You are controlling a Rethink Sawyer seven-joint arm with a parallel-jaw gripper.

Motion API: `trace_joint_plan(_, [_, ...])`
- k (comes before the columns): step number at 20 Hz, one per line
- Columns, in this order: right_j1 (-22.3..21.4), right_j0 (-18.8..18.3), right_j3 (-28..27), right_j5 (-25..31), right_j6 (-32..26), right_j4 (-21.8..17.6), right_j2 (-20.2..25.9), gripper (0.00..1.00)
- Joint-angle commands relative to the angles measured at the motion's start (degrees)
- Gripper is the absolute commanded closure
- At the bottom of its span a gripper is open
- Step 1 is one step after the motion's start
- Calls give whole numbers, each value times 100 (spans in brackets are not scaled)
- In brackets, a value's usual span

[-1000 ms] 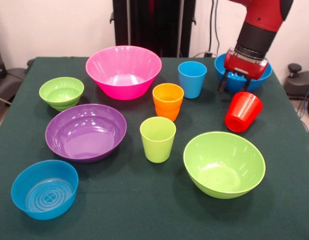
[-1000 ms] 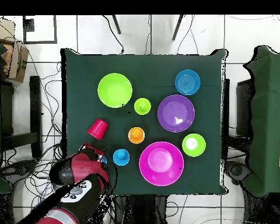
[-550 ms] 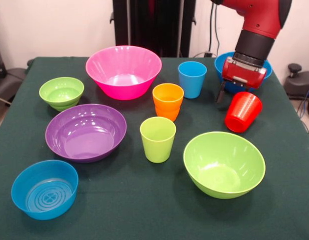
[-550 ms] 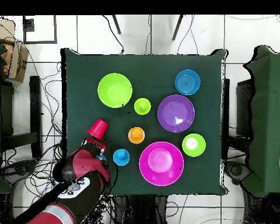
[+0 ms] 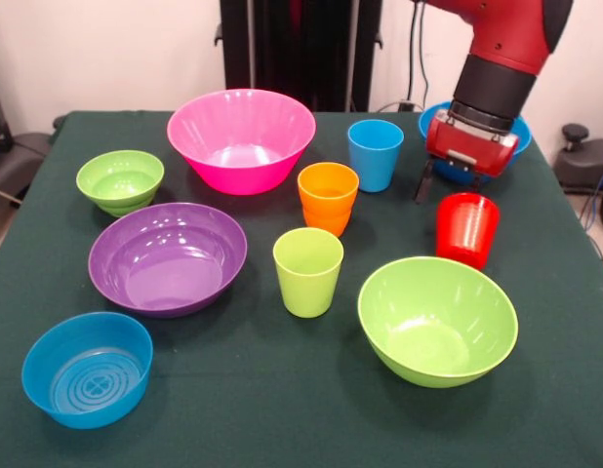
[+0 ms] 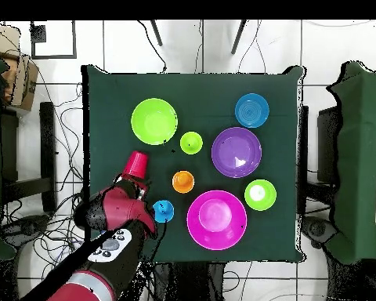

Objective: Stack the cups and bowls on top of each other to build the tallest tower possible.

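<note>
Pincer [image 5: 448, 190] hangs just above the sideways red cup [image 5: 466, 229] near one side edge of the green surface [image 5: 282, 409], its jaws open, with the big blue bowl [image 5: 521, 136] behind at the corner.

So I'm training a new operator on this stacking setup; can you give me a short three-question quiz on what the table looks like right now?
1. True or false: the red cup stands upright.
2. Which bowl lies nearest the lime green cup: A pink, B purple, C small blue?
3. Fill in: the large blue bowl is partly hidden behind the ___.

Key
1. False; it lies on its side, just in front of the gripper.
2. B, the purple bowl.
3. The arm.
</note>
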Motion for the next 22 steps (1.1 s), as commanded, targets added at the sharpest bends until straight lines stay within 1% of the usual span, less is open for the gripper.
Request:
trace_joint_plan(1, [-261, -202, -784, 1519, -107, -304, 442, 0])
trace_joint_plan(7, [-164, -145, -917, 1533, -5, -464, 332, 0])
trace_joint_plan(13, [-117, -20, -1069, 1693, 98, -536, 153, 0])
trace_joint_plan(18, [-113, 33, -1102, 1807, 120, -604, 97, 0])
trace_joint_plan(22, [-77, 52, -1117, 1757, 145, -645, 62, 0])
